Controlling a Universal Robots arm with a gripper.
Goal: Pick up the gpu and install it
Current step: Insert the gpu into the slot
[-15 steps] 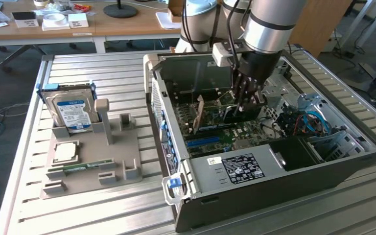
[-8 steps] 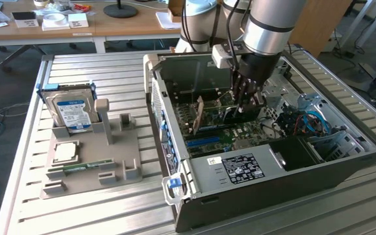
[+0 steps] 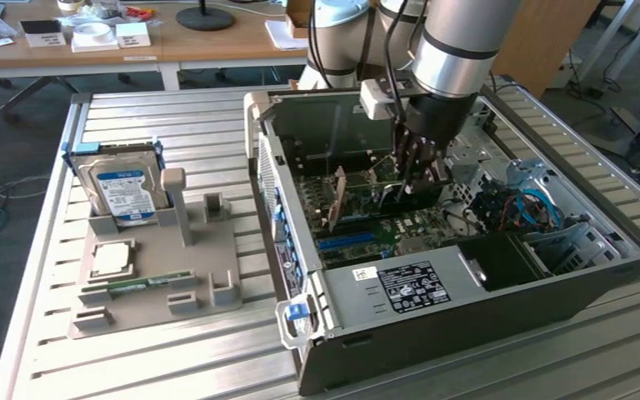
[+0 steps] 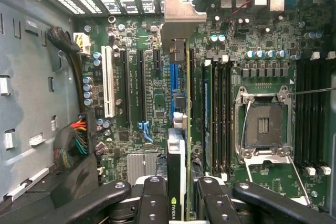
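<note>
gpu [image 4: 177,174] stands on edge inside the computer case [image 3: 409,292], between the gripper [image 4: 181,195] fingers [image 4: 152,200]; fingers clamped on its two faces near the upper edge, presumably to leave the connector edge free and facing the motherboard [image 4: 136,93]; silver bracket [image 4: 178,17] points at the rear slot openings, where it has to sit; card lined up along the blue slot [image 4: 173,77] (cannot tell whether the contacts have entered it); case lies on its side with the board facing up, which gives the arm a straight descent; on the exterior view's left, a grey holder [image 3: 214,258] on the slatted surface [image 3: 131,367] carries the hard drive [image 3: 126,187] and memory stick [image 3: 142,285].
</note>
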